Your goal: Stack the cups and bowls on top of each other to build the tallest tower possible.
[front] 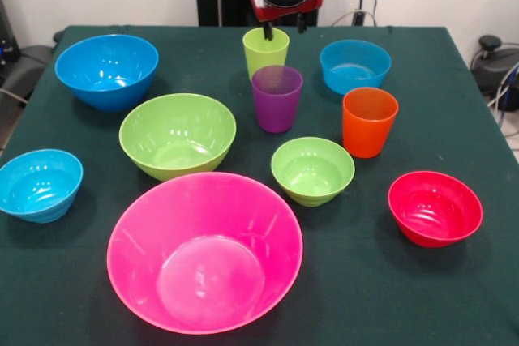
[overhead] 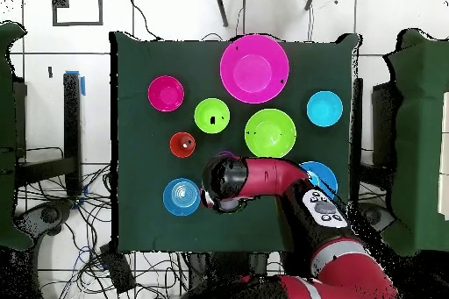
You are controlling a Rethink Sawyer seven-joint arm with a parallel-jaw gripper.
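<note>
My gripper (front: 284, 30) hangs open at the far middle of the table, just over the lime green cup (front: 265, 54). One finger (front: 268, 32) dips at the cup's rim. The purple cup (front: 276, 99) stands right in front of the lime one, and the orange cup (front: 369, 122) to its right. The bowls sit apart on the green cloth: huge pink (front: 204, 250), large green (front: 178, 135), large blue (front: 106, 70), small green (front: 312, 170), red (front: 435, 208), and light-blue ones (front: 354, 66) (front: 39, 185). Nothing is stacked, so no tower shows. Overhead, the arm (overhead: 254, 177) hides the gripper.
The table (front: 405, 297) is covered in dark green cloth. Cables and chairs stand around the table's edges. Overhead, the arm crosses part of the large blue bowl (overhead: 321, 175).
</note>
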